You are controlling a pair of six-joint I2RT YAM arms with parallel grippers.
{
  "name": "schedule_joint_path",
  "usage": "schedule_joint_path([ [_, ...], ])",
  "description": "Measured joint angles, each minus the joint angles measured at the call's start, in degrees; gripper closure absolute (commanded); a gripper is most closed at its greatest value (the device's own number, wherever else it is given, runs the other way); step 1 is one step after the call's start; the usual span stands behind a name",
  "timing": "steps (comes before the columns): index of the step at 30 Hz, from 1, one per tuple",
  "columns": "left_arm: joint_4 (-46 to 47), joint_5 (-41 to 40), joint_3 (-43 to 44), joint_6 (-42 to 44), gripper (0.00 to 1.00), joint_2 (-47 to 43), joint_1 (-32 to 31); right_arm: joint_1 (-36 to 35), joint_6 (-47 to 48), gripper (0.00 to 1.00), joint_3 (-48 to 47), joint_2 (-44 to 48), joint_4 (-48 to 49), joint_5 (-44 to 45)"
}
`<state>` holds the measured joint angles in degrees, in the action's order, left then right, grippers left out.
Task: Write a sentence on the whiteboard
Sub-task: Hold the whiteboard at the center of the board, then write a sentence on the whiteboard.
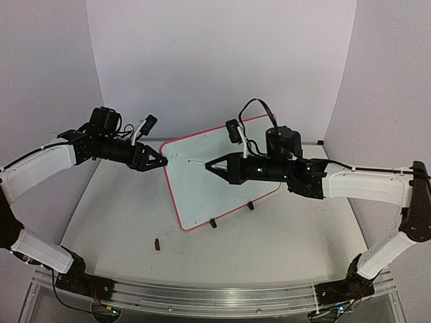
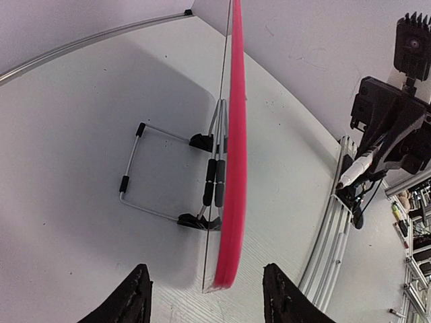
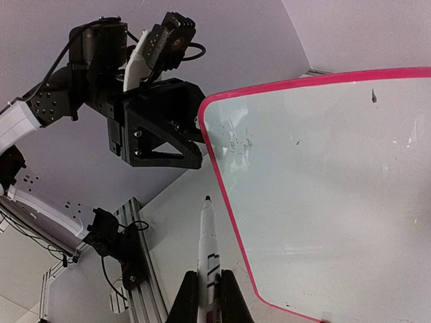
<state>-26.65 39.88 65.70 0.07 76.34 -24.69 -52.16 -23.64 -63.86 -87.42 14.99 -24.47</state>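
The whiteboard (image 1: pixel 215 185), glossy white in a thin red frame, stands tilted on the table. No sentence shows on its face (image 3: pixel 323 188), only faint specks. My right gripper (image 1: pixel 210 164) is shut on a white marker (image 3: pixel 207 235). The marker's black tip points at the board's left part, just outside the red edge in the right wrist view. My left gripper (image 1: pixel 159 160) is at the board's upper left corner. In the left wrist view the board's red edge (image 2: pixel 236 134) runs between the gripper's (image 2: pixel 209 299) open jaws, with a gap on each side.
A small red cap (image 1: pixel 157 244) lies on the table in front of the board. The board rests on black feet (image 1: pixel 213 223) and a wire stand (image 2: pixel 135 175) behind it. Walls close in the back and sides; an aluminium rail (image 1: pixel 202 296) runs along the near edge.
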Motion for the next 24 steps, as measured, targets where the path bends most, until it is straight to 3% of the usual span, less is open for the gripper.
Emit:
schedule_joint_path([
  [11, 2.49, 2.0, 0.34, 0.11, 0.99, 3.26, 0.0, 0.0, 1.11, 1.0, -0.44, -0.43, 0.0, 1.75],
  [24, -0.42, 0.36, -1.44, 3.0, 1.0, -1.37, -0.04, -0.05, 2.03, 1.0, -0.55, -0.43, -0.68, 2.56],
])
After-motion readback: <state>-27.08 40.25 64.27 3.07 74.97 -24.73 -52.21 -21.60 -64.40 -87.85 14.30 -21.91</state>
